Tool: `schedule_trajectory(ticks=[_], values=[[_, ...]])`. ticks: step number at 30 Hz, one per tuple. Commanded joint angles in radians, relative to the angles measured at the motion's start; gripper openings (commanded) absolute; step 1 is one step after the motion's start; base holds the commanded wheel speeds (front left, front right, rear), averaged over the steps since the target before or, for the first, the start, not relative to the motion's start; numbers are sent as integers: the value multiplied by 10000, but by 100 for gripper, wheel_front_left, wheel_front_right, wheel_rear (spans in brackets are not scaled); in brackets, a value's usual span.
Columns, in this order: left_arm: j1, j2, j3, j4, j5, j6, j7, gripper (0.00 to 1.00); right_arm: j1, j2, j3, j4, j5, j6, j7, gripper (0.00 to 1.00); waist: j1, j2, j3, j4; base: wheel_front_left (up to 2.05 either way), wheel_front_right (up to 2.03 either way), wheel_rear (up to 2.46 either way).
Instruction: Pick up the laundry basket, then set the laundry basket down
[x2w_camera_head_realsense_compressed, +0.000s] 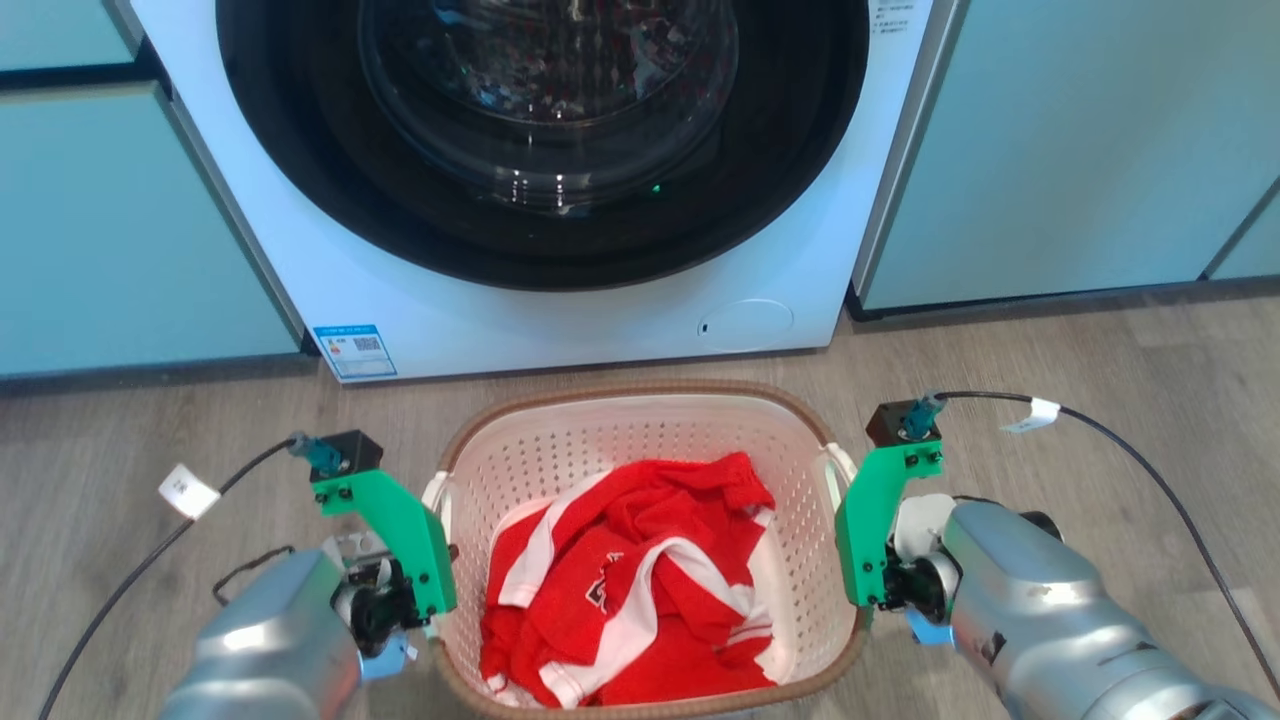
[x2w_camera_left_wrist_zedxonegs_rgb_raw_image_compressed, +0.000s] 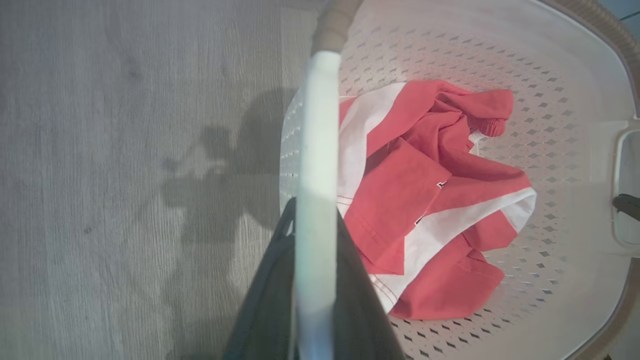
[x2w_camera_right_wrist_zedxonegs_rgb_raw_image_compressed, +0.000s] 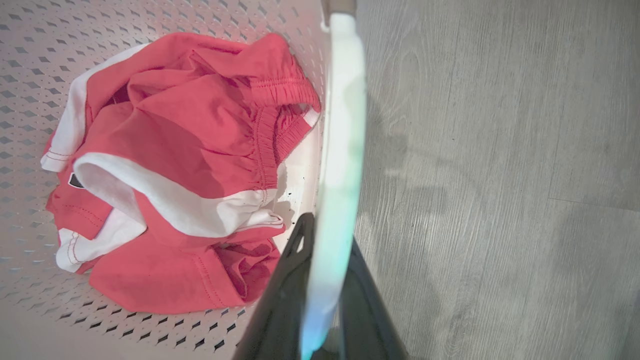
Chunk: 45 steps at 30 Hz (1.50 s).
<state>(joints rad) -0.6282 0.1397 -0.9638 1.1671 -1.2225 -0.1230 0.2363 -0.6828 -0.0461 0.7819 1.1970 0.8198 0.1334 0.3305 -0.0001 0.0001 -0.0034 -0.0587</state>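
The laundry basket (x2w_camera_head_realsense_compressed: 640, 395), white with perforated walls and a brown rim band, sits in front of me and holds a red and white garment (x2w_camera_head_realsense_compressed: 640, 580). My left gripper (x2w_camera_head_realsense_compressed: 432, 608) is at its left side handle (x2w_camera_head_realsense_compressed: 437, 495). In the left wrist view, the dark fingers of my left gripper (x2w_camera_left_wrist_zedxonegs_rgb_raw_image_compressed: 315, 215) are shut on the white handle bar (x2w_camera_left_wrist_zedxonegs_rgb_raw_image_compressed: 317, 125). My right gripper (x2w_camera_head_realsense_compressed: 866, 603) is at the right side handle, and my right gripper (x2w_camera_right_wrist_zedxonegs_rgb_raw_image_compressed: 332, 235) likewise clamps that white bar (x2w_camera_right_wrist_zedxonegs_rgb_raw_image_compressed: 345, 100). Whether the basket touches the floor I cannot tell.
A white front-loading washing machine (x2w_camera_head_realsense_compressed: 560, 200) with a dark round door stands just beyond the basket, its door shut. Teal cabinets (x2w_camera_head_realsense_compressed: 120, 230) flank it on both sides. Black cables (x2w_camera_head_realsense_compressed: 1150, 450) loop from both wrists. Grey wood floor (x2w_camera_head_realsense_compressed: 1100, 360) spreads left and right.
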Motion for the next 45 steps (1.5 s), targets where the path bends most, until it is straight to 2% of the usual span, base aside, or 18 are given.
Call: schedule_trajectory(ticks=[1,13,45], values=[[-467,571,256,-150,-189,-77,12,0,54,-236,165,38,33,-27,88,0,1,-1,-119,14,0,0,0],[-199,628,125,-91,-650,-77,627,0,127,-283,528,73,454,-27,631,0,1,-1,-528,22,0,0,0],[-184,687,-218,33,-1057,-77,450,0,-29,-374,1167,-21,1137,-27,367,0,1,-1,-474,13,0,0,0]])
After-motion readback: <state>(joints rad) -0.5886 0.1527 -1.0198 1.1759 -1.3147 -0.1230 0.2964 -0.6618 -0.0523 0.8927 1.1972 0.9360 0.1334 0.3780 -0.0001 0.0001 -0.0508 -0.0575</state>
